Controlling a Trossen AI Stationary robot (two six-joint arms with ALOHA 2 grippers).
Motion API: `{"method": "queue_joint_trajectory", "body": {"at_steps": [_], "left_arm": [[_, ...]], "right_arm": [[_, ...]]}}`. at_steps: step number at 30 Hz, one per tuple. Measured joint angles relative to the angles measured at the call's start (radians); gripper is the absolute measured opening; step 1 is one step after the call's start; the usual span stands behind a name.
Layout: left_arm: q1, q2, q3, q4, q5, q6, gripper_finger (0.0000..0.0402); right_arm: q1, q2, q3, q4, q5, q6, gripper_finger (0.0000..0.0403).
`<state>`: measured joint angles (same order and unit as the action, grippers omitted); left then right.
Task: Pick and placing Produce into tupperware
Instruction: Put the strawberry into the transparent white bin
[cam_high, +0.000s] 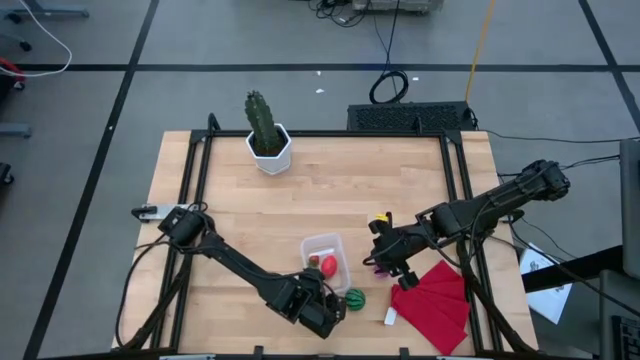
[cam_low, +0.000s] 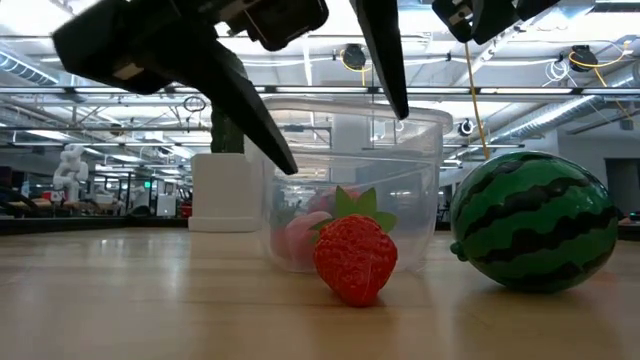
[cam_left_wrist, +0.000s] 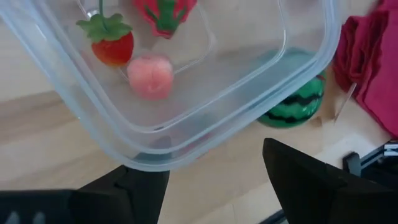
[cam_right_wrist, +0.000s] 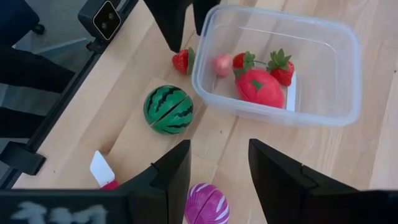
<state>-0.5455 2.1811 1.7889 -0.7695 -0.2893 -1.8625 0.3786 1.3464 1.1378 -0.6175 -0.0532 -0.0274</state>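
Note:
The clear tupperware (cam_high: 325, 258) stands near the table's near edge and holds two strawberries (cam_right_wrist: 281, 67), a bigger red piece (cam_right_wrist: 258, 86) and a pink bit (cam_left_wrist: 149, 74). One strawberry (cam_low: 355, 258) lies on the table against its near wall, and the green striped ball (cam_high: 354, 299) lies to its right. My left gripper (cam_high: 322, 308) hovers open above that strawberry and the container's near rim. A purple piece (cam_right_wrist: 207, 204) lies on the wood below my open right gripper (cam_right_wrist: 217, 180), which hangs right of the container.
A red folded cloth (cam_high: 435, 300) with a white tag (cam_high: 390, 316) lies at the near right corner. The cactus in its white pot (cam_high: 268, 138) stands at the far left. Bare wood (cam_high: 230, 215) lies left of the container.

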Motion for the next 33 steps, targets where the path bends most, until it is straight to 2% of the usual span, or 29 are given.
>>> {"method": "queue_joint_trajectory", "body": {"at_steps": [33], "left_arm": [[0.019, 0.0, 0.0, -0.117, 0.004, -0.032, 0.0257]], "right_arm": [[0.0, 0.0, 0.0, -0.004, 0.0, -0.022, 0.0153]]}}
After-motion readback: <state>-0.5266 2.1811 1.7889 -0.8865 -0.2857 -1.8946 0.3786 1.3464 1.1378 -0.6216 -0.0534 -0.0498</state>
